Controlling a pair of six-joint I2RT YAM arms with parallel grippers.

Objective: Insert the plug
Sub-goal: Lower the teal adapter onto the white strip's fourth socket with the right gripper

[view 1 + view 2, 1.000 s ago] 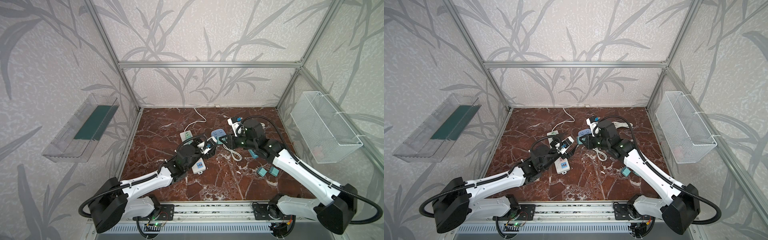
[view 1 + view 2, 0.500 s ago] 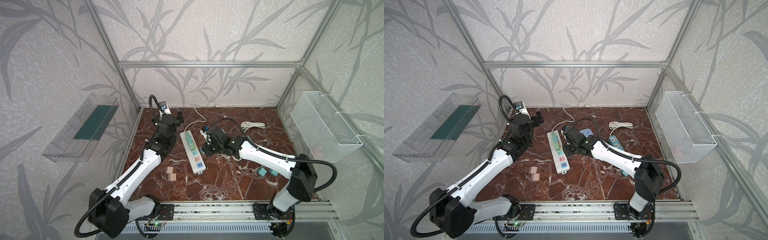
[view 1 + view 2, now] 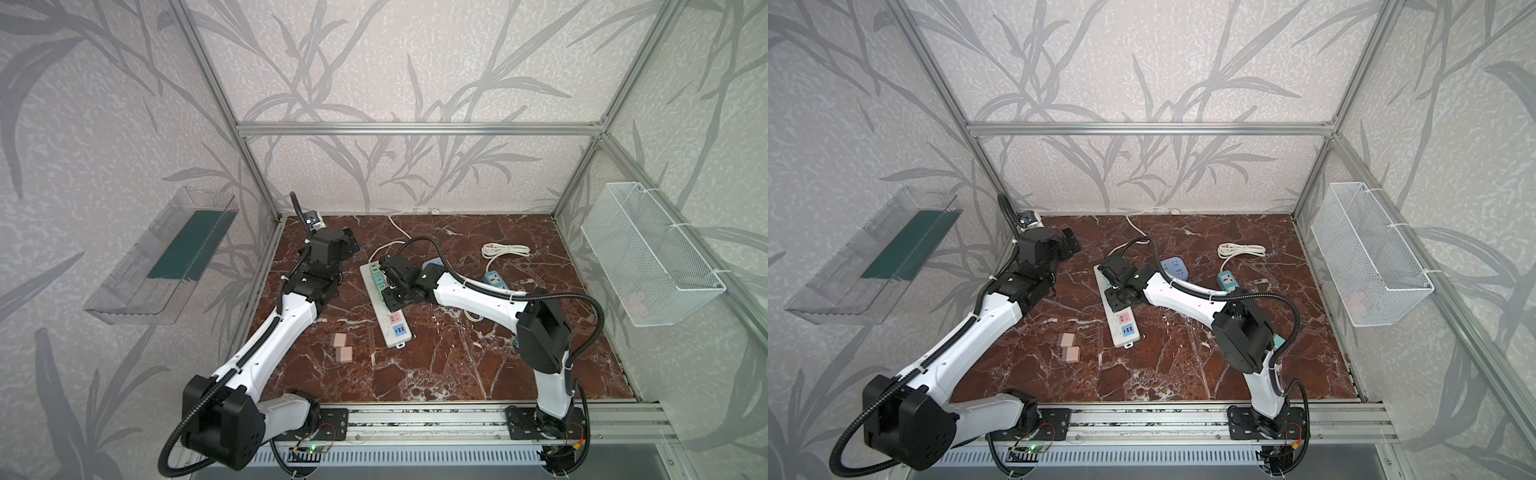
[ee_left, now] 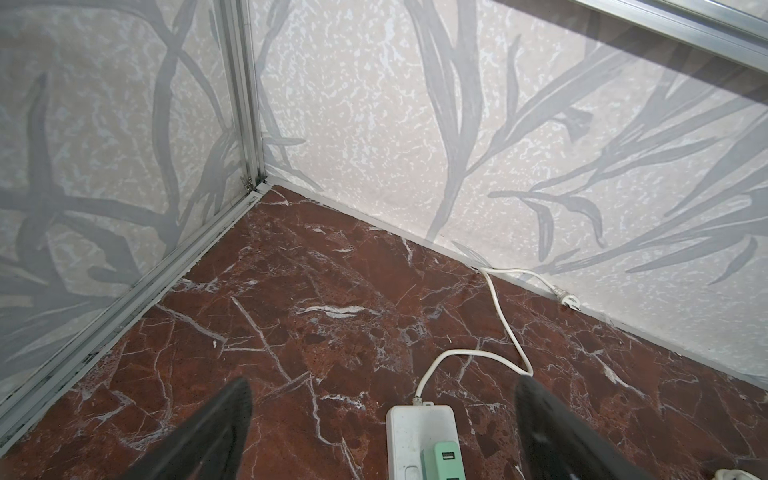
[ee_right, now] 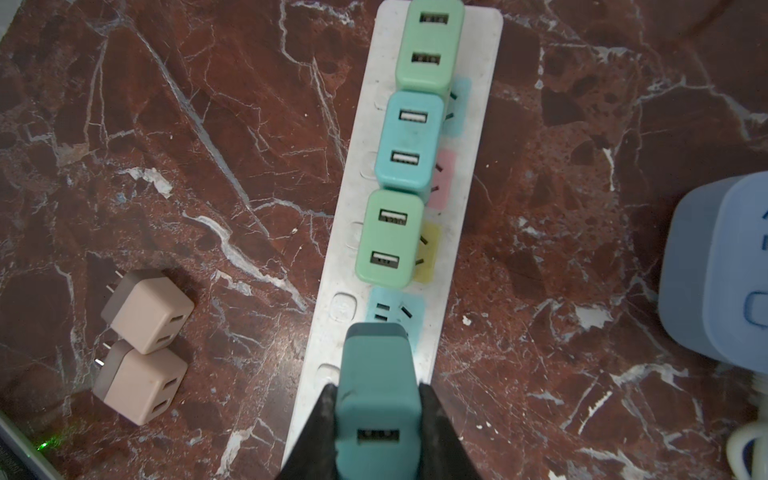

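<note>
**Item 1.** Your right gripper [image 5: 378, 392] is clamping a teal USB charger [image 5: 374, 361], with its fingers pressing both flanks. The charger is hovering over the white power strip [image 5: 484, 41], and its teal body is covering part of the free blue socket [image 5: 395, 307]. The prongs are hidden, so you cannot tell whether they are entering.

**Item 2.** An outer green charger [image 5: 430, 45], a blue charger [image 5: 409, 141] and an inner green charger [image 5: 388, 239] are sitting plugged into that strip in a row.

**Item 3.** A beige charger [image 5: 151, 309] and a second beige charger [image 5: 141, 384] are lying side by side on the marble floor [image 5: 582, 208] beside the strip.

**Item 4.** Your left gripper [image 4: 384, 384] is standing wide open and empty, above the strip's cord end near the far left corner.
</note>
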